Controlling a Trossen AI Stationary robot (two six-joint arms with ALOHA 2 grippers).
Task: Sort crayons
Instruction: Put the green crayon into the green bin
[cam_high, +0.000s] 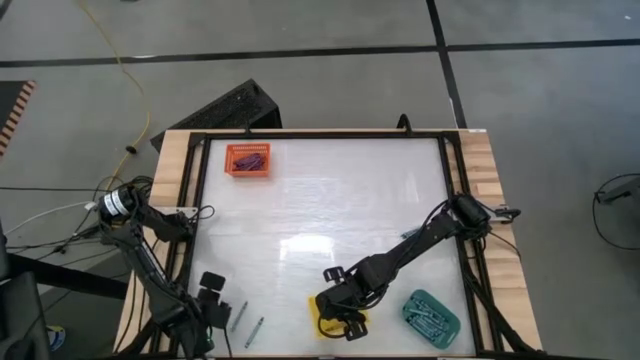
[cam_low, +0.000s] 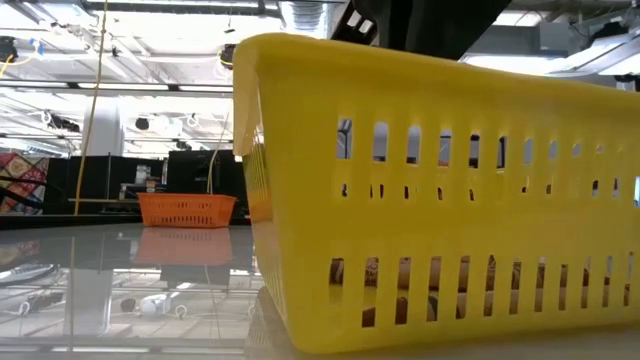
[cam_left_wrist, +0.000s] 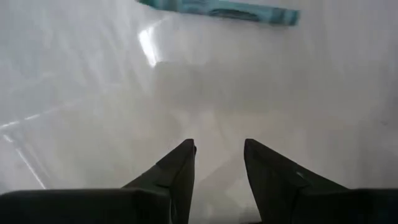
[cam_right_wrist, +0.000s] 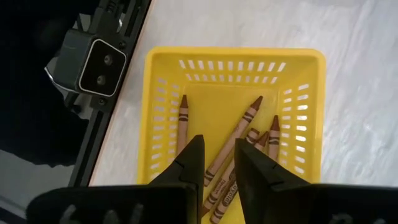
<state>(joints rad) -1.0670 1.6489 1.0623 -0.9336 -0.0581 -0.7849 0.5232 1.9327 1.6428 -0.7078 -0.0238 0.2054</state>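
My left gripper (cam_left_wrist: 219, 148) points down, open and empty, over bare table near the front left (cam_high: 214, 296). A teal-blue crayon (cam_left_wrist: 217, 9) lies flat on the table ahead of it. The high view shows two loose crayons (cam_high: 238, 318) (cam_high: 255, 330) beside that gripper. My right gripper (cam_right_wrist: 219, 149) hangs open over the yellow tray (cam_right_wrist: 163, 118) (cam_high: 322, 322), touching nothing. Several brownish-red crayons (cam_right_wrist: 239, 134) lie flat on that tray's floor. The low view shows the yellow tray's slotted wall (cam_low: 450, 190) close up.
An orange tray (cam_high: 248, 160) (cam_low: 187, 208) with dark crayons stands at the far left. A teal tray (cam_high: 430, 313) with crayons sits at the front right. A black frame (cam_high: 192, 200) borders the table. A camera module (cam_right_wrist: 93, 62) sits by the yellow tray, at the table's front edge.
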